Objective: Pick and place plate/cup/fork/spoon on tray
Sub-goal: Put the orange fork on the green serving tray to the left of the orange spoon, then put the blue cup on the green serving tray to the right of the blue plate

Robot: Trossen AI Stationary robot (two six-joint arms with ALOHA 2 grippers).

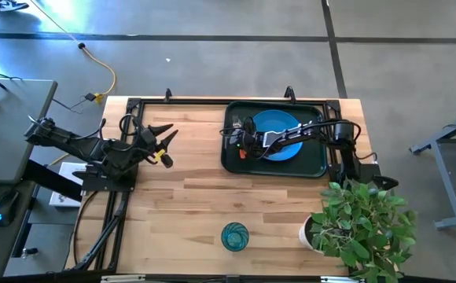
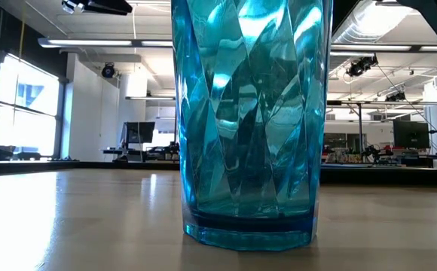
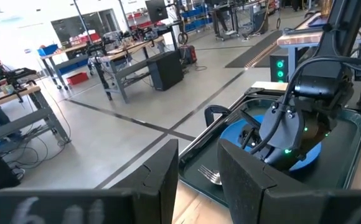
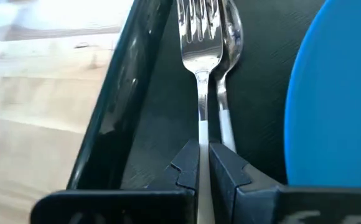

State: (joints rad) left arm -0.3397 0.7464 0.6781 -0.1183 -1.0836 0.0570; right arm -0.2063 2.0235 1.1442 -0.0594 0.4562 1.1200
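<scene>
- the tray point(image 1: 316, 167) sits at the far right of the bench point(image 1: 189, 204), its long side running left to right.
- the plate point(image 1: 279, 122) lies flat inside the tray, roughly in its middle, partly covered from above by the right arm.
- the right claw point(image 4: 203, 163) is down in the left part of the tray, between the tray's left rim and the plate. its two fingers point(image 4: 187, 165) are pinched onto the handle of the fork point(image 4: 200, 37).
- the fork lies along the tray floor with its tines pointing away from the claw. the handle runs back between the pinched fingers, so i cannot see its end.
- the spoon point(image 4: 230, 34) lies right beside the fork on the plate's side, parallel to it, the two nearly touching. its handle passes just outside the claw's fingers.
- the cup point(image 1: 234, 236) stands upright on the bare bench at the near edge, around the middle, well apart from the tray.
- the left claw point(image 1: 163, 135) waits over the far left of the bench, pointing right toward the tray, with its fingers point(image 3: 159, 180) standing partly apart and nothing between them.
- a leafy plant point(image 1: 362, 228) in a white pot point(image 1: 313, 233) stands at the near right corner of the bench, to the right of the cup.
</scene>
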